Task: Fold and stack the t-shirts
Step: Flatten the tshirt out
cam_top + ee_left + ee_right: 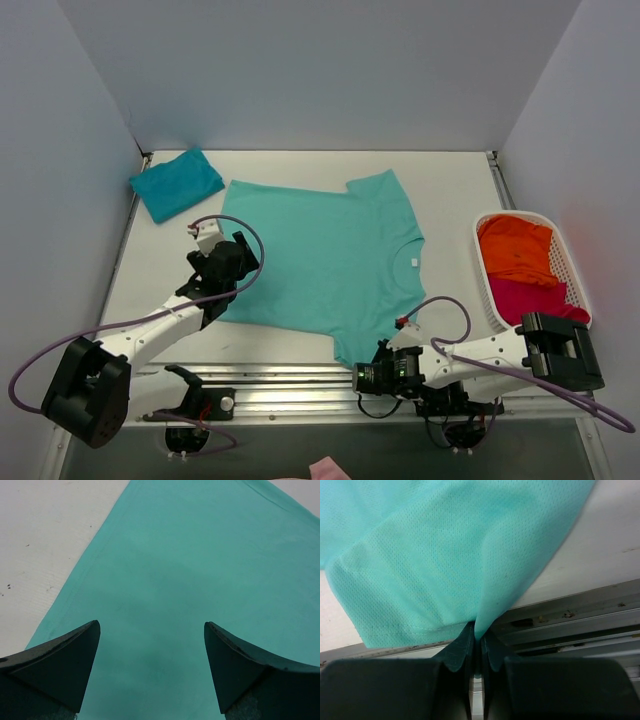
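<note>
The mint-green t-shirt lies flat at the centre of the worktop, neck toward 3 o'clock; a folded teal t-shirt sits at 10 o'clock. The cloth looks light and limp, so it is best pinched at hems, sleeves or corners. The right tool is clenched on the sleeve at 6 o'clock. The left tool, jaws wide apart and empty, is above the hem at 9 o'clock.

I count four soft cloth shirts: one spread mint-green t-shirt mid-table, one folded teal t-shirt at ten o'clock, one orange t-shirt and one magenta t-shirt at three o'clock. One white slatted plastic basket.
</note>
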